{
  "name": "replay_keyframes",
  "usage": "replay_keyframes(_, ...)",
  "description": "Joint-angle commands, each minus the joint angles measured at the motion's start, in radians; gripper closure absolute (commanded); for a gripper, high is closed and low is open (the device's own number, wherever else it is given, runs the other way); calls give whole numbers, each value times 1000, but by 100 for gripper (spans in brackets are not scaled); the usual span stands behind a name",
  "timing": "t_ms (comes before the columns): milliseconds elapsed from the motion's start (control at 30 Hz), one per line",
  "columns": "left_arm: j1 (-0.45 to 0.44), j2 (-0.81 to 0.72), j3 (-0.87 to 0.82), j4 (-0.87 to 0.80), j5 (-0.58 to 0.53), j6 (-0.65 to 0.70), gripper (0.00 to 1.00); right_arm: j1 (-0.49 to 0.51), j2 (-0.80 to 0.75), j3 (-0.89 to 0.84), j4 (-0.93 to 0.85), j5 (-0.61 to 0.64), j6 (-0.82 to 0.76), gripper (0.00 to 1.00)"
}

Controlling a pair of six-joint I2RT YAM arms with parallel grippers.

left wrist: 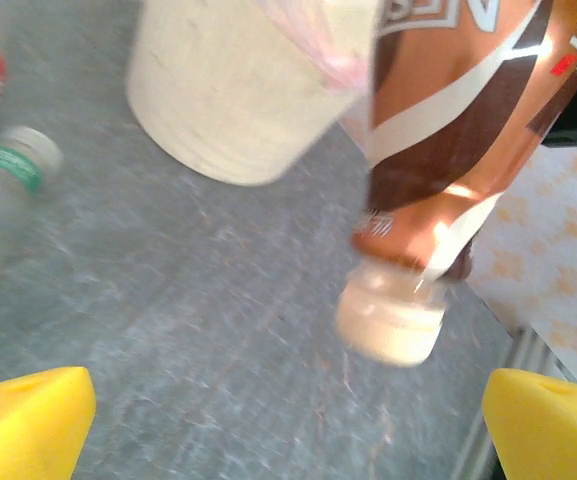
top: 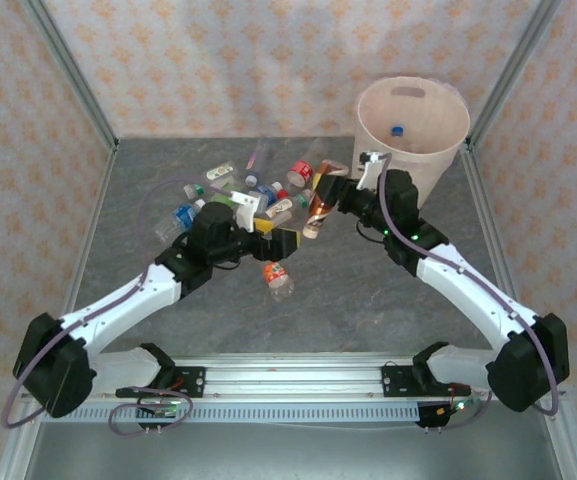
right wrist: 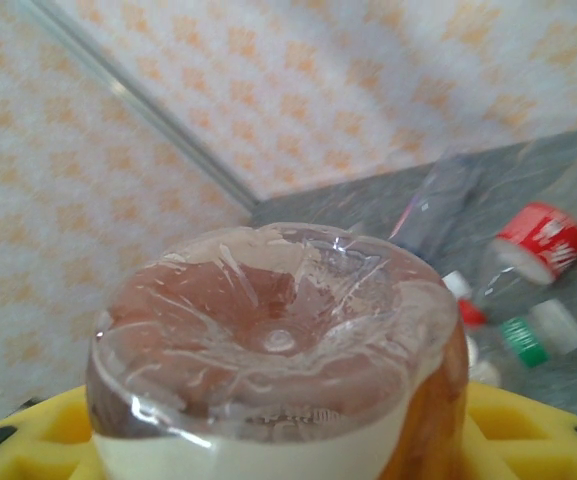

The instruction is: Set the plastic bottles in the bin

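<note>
Bottle point(right wrist: 278, 335) sits clamped in right jaws; left jaws gape by its cap point(left wrist: 388, 320).

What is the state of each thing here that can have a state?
left gripper: open, empty.
right gripper: shut on the brown-labelled bottle.
brown-labelled bottle: held at its base end.
bin: upright, a blue-capped bottle inside.
orange-labelled bottle: lying on its side, alone.

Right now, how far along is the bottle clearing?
Done: one blue-capped bottle sits inside the bin. In hand: the right claw is shut on a brown-labelled bottle near the bin; the left claw is open, empty. Left: that bottle's drop, a cluster of bottles left of the bin, and an orange-labelled bottle lying apart from it.
</note>
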Motion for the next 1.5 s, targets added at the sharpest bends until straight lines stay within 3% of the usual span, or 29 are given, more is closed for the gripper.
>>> replay_keyframes(0, -5, -87, -48, 15, -241, -30, 0, -46, -21, 78, -99, 60, -74, 52)
replay_keyframes(267, -5, -230, -144, -75, -606, -101, 0, -101, 14, 246, -177, 123, -234, 52)
replay_keyframes(367, -4, -258, -163, -109, -671, -113, 0, -132, 36, 321, -202, 148, -271, 52)
replay_keyframes(700, -2, -253, -169, -145, -735, -113, 0, -320, 199, 607, -339, -4, -304, 51)
replay_keyframes(900, -3, -247, -175, -165, -733, -145, 0, -386, 265, 720, -384, 94, -350, 50)
replay_keyframes(1167, -1, -241, -181, -163, -727, -145, 0, -419, 396, 776, -418, 347, -540, 49)
replay_keyframes(1467, -1, -252, -194, -179, -728, -152, 0, -419, 415, 729, -604, 202, -646, 43)
